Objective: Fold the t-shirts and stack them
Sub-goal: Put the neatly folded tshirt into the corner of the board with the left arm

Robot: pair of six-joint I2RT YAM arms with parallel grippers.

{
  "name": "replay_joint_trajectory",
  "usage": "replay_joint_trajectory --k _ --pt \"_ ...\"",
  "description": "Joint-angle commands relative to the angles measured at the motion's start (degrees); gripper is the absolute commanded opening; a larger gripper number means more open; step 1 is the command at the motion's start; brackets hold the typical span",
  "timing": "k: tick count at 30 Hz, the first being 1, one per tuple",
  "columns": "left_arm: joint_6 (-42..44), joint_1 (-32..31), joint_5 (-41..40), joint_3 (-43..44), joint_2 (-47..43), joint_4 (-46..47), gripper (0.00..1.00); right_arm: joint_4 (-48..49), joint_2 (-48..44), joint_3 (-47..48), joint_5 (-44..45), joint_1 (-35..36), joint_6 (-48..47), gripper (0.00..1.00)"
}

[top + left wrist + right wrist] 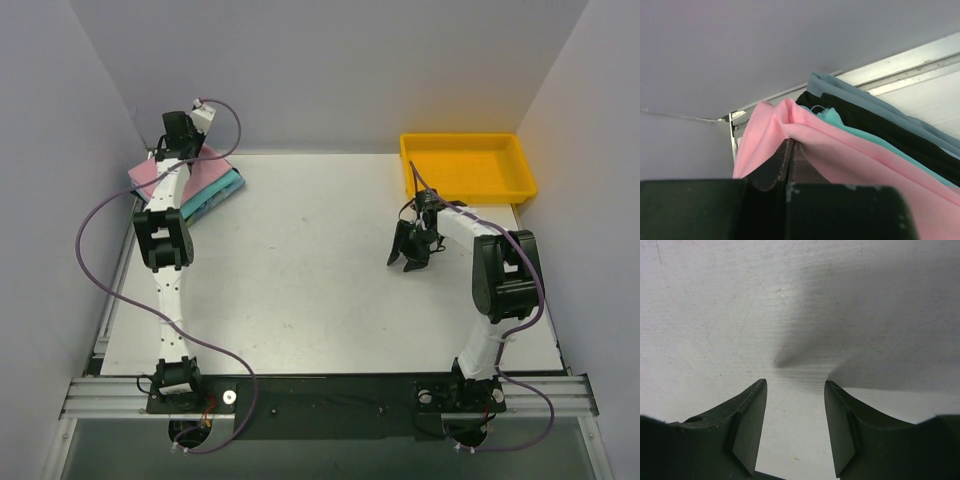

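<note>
1. Lying at the far-left corner of the table point(320, 300), the t-shirts point(212, 188) form 1 stack turned askew to the table's edges.
2. The stack's layered edge faces the near right and runs on a diagonal from near left to far right. The left arm crosses the stack, so I cannot tell its long axis.
3. The pink shirt point(850, 165) is on top, with the teal-green shirt point(860, 134) directly under it.
4. In the left wrist view a dark band lies below the teal; it is a black shirt. Beneath it only the edge of the blue shirt point(865, 100) shows.
5. The left gripper point(791, 146) is at the stack's far-left side, its jaws pressed together on a raised pinch of pink cloth. From above, its fingertips are hidden by the wrist.
6. The right gripper point(795, 387) is well apart from the shirts, over bare table right of centre. Its jaws stand moderately apart with nothing between them.
7. The yellow tray point(470, 193) sits at the far-right corner, just beyond the right gripper.
</note>
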Motion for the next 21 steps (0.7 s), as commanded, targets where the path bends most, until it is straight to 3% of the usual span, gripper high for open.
replay_joint_trajectory --k 1,10,15,17,21 --pt "-1.2 0.6 -3.4 3.5 0.7 10.0 0.0 -4.3 -3.1 1.8 2.9 0.0 -1.7 0.45" --pt "-5.1 1.2 -3.3 2.1 -2.0 13.8 0.0 -6.1 -8.4 3.1 4.9 -0.4 -2.8 0.47" --pt "-5.8 1.5 -3.9 5.0 -5.2 10.2 0.0 -6.6 -11.5 3.4 5.9 -2.5 -4.6 0.48" --pt "-6.6 1.4 -2.6 4.3 -9.0 5.3 0.06 -6.5 -13.4 2.8 6.3 -3.7 -5.5 0.48" --pt "-9.4 0.9 6.4 -4.2 -21.6 -6.1 0.34 -5.1 -19.4 -0.2 7.2 -6.6 -7.8 0.48"
